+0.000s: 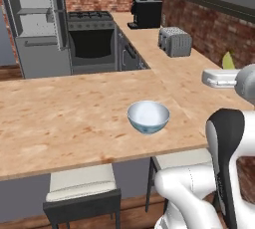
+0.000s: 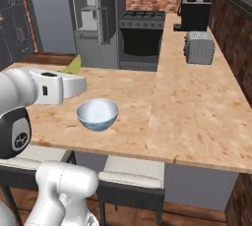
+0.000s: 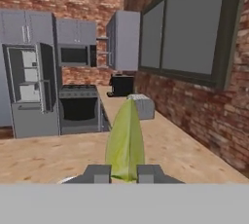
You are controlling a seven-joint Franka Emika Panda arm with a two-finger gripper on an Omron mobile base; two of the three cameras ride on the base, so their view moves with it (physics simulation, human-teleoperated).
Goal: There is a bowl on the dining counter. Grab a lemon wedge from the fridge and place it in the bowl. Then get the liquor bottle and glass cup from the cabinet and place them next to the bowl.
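Note:
My gripper (image 3: 125,173) is shut on a yellow-green lemon wedge (image 3: 125,140), which stands up between the two fingertips. The wedge's tip (image 1: 227,59) pokes up behind my white hand, and the wedge (image 2: 74,65) hangs well above the dining counter (image 1: 60,118), on the near side of the bowl. The pale blue bowl (image 1: 148,116) sits empty near the counter's front edge (image 2: 97,113). The fridge (image 1: 37,24) stands open at the back, its shelves showing (image 3: 29,89). Grey wall cabinets (image 3: 124,40) hang beside the window. The liquor bottle and glass cup are out of view.
A black oven (image 1: 91,39) stands right of the fridge. A coffee machine (image 1: 147,13) and a toaster (image 1: 175,41) sit on the side counter along the brick wall. Two stools (image 1: 82,188) are tucked under the dining counter's front edge.

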